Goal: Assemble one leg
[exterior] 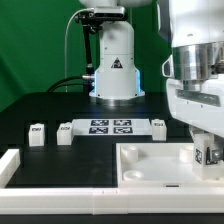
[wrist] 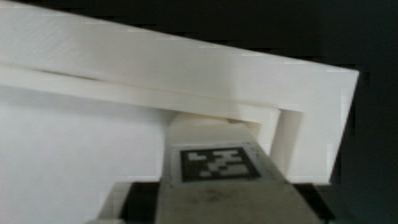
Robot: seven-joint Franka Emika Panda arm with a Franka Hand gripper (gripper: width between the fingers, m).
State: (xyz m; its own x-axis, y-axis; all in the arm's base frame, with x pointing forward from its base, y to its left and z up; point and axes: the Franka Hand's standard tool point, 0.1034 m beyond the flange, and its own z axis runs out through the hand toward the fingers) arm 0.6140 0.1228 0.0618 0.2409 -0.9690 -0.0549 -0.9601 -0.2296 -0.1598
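Observation:
My gripper [exterior: 205,152] is at the exterior view's right, low over the near right corner of the large white panel [exterior: 150,160]. It is shut on a leg [exterior: 208,153], a small white block with a black-and-white tag. In the wrist view the held leg [wrist: 217,165] points down between my dark fingers [wrist: 146,198], and my gripper [wrist: 221,198] grips its upper part. The leg's lower end sits at the inner corner of the panel's raised rim [wrist: 267,80]. I cannot tell whether it touches the panel. The corner socket is hidden by the leg.
Three more loose legs lie on the black table: two on the exterior view's left [exterior: 37,133] [exterior: 65,132], and one right of the marker board [exterior: 158,125]. The marker board [exterior: 110,127] lies mid-table. A long white rail [exterior: 12,166] runs along the front. The robot base [exterior: 115,65] stands behind.

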